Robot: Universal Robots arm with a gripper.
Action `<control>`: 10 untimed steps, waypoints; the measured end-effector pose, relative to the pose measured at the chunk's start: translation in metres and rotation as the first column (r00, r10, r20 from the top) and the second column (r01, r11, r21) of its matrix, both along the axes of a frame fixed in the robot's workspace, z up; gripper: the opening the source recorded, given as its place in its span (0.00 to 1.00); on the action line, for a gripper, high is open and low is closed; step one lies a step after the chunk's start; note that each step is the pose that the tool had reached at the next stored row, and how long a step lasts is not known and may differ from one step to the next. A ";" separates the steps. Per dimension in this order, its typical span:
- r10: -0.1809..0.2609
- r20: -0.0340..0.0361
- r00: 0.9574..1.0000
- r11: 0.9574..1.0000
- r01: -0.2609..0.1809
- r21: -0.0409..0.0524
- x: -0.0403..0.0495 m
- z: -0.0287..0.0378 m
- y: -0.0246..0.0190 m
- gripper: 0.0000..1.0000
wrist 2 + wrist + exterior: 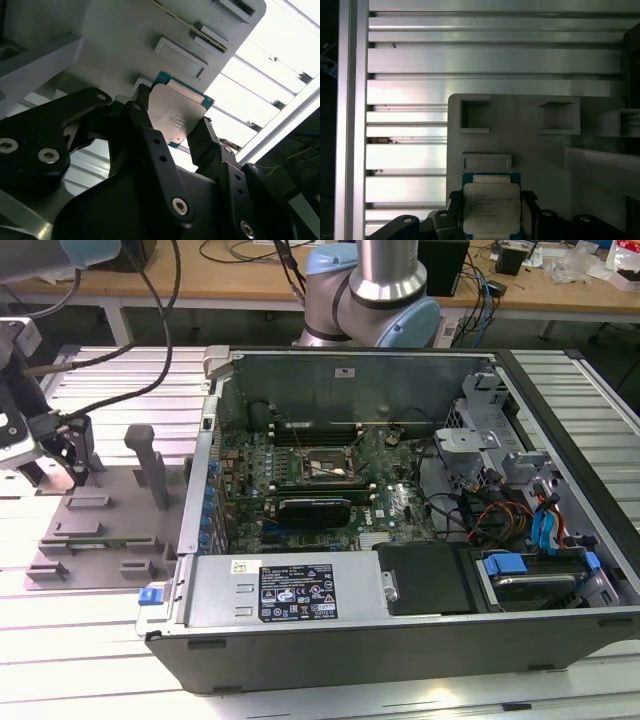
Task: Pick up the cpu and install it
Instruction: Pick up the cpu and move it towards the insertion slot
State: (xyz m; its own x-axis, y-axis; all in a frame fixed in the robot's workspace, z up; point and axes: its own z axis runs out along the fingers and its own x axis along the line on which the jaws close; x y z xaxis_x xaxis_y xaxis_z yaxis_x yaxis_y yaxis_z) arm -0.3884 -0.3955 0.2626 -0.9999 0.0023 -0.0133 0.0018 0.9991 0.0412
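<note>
your hand (172, 119) is clamped on the cpu (491, 207) by two opposite edges, over the grey fixture (520, 145). in the exterior view, that's at nine o'clock from the open computer case (400, 640).

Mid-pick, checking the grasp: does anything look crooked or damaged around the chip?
Nothing stands out. The chip sits square between the fingers, above the grey fixture, and its metal top shows no dents.

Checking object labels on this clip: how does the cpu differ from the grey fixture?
The cpu is shiny metal on a green board; the grey fixture is matte and one colour. The cpu is small and flat; the grey fixture is far wider, with raised rectangular pockets.
</note>
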 end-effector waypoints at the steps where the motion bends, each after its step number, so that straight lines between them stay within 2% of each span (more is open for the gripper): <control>1: 0.000 0.000 1.000 1.000 0.000 0.000 0.0000 0.0028 0.0001 0.55; 5: 0.000 0.000 1.000 1.000 0.000 0.000 0.0000 0.0106 0.0002 0.55; 10: 0.000 0.000 1.000 1.000 0.000 0.000 0.0000 0.0173 0.0003 0.55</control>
